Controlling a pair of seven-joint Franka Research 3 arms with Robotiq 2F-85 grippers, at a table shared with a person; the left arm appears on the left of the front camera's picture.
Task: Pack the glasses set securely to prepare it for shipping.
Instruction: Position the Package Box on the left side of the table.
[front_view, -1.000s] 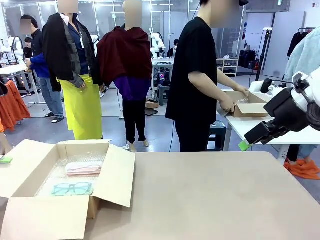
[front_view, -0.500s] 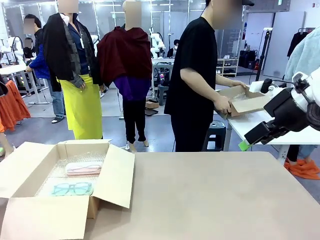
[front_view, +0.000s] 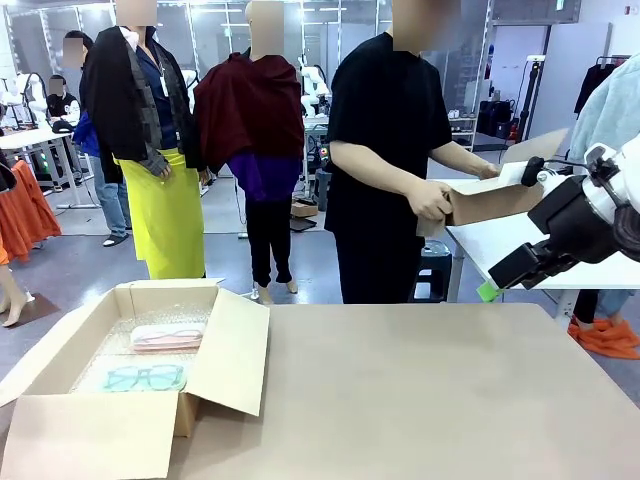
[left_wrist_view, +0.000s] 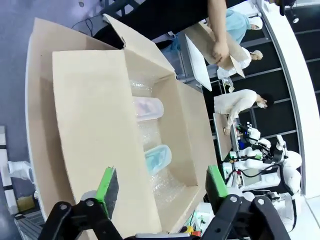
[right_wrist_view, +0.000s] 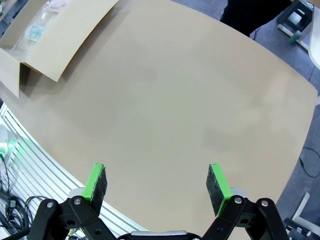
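Both end effectors, left end effector (left_wrist_view: 160, 185) and right end effector (right_wrist_view: 157, 182), gape wide apart, holding and touching nothing.

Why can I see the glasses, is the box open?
Open. The cardboard box has its flaps spread outward, showing the pink glasses case and teal glasses case.

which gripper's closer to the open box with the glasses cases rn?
Left. The left gripper hangs open beside the open box holding both cases. The right gripper is open over bare table, the box away near its view's corner.
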